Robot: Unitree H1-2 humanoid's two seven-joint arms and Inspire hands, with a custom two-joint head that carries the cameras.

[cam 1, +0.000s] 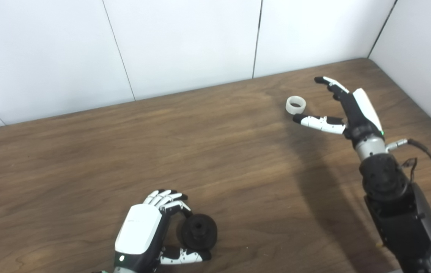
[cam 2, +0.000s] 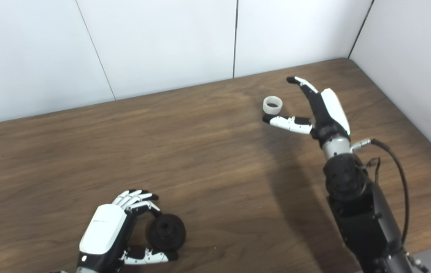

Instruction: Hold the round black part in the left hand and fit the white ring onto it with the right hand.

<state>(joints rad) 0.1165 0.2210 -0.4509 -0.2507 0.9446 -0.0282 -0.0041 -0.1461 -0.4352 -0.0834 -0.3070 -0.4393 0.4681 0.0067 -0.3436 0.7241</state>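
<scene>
Fingers point(cam 1: 170, 201) of the white-shelled left hand point(cam 1: 143, 235) are curling around the round black plastic part point(cam 1: 199, 232), with the thumb coming in under it from the near side, so the part is being pinched between the two at the near edge of the brown wood-grain desk point(cam 1: 162, 144); whether it is resting on the wood or being held just clear of it I cannot tell. The grip is taken from the side, which looks deliberate: it is leaving the part's face and its small central hole turned up and toward the cameras, free for something to be slipped on. Its axis is therefore running roughly upward with a tilt, and being a squat wheel-like piece it has no real long axis. Well apart from the black part, far across the desk toward the back right corner, the small white plastic ring point(cam 1: 296, 105) is lying flat with its opening facing up, its axis upright. The black-and-white right hand point(cam 1: 346, 110) is reaching in just beside it, spread wide and holding nothing, the thumb passing just on the near side of the ring and the upper fingers arching beyond it, seemingly bracketing it for a pinch not yet made.
</scene>
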